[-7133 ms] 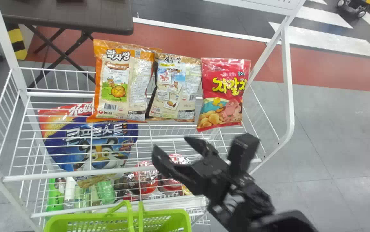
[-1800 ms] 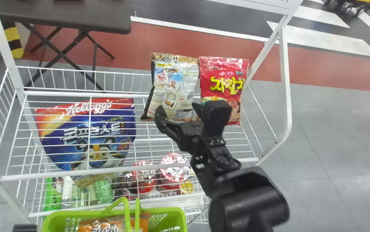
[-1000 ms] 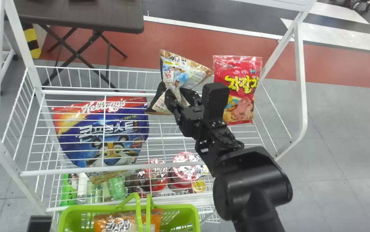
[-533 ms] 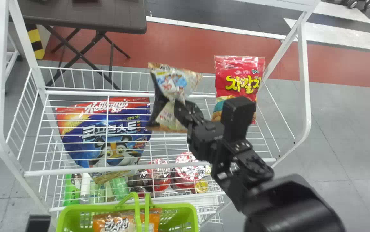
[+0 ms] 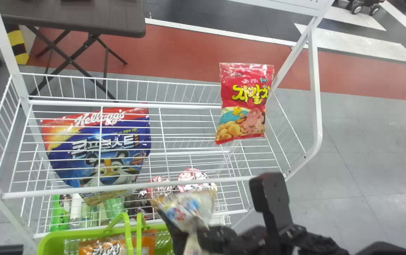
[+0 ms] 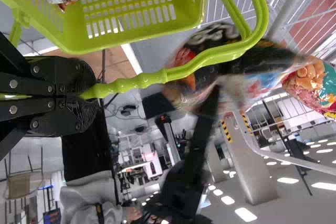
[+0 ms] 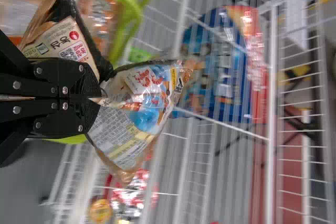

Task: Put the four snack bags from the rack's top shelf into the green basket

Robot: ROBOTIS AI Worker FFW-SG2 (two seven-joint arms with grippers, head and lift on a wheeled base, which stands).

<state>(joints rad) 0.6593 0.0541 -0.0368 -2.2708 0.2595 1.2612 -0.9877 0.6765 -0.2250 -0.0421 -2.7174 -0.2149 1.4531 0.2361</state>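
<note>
My right gripper [image 5: 203,230] is over the right end of the green basket [image 5: 56,241], holding the crumpled beige snack bag [image 5: 188,209]. In the right wrist view the right gripper [image 7: 100,98] is shut on that bag [image 7: 142,93], pinching its middle. An orange snack bag [image 5: 103,246] lies in the basket. The red snack bag [image 5: 243,102] stands on the rack's top shelf at the right. My left arm [image 5: 10,249] stays at the bottom left; in the left wrist view the left gripper [image 6: 86,95] is shut on the basket handle [image 6: 136,81].
The white wire rack [image 5: 125,187] has its front rail between the top shelf and the basket. A large blue cereal bag [image 5: 100,152] lies at its left, with red-lidded cups [image 5: 192,177] and bottles [image 5: 59,212] lower down. A dark table [image 5: 72,17] stands behind.
The right gripper closed on the beige bag, lifted it off the top shelf and brought it down toward the basket. Earlier, the orange bag left the shelf and came into the basket.
</note>
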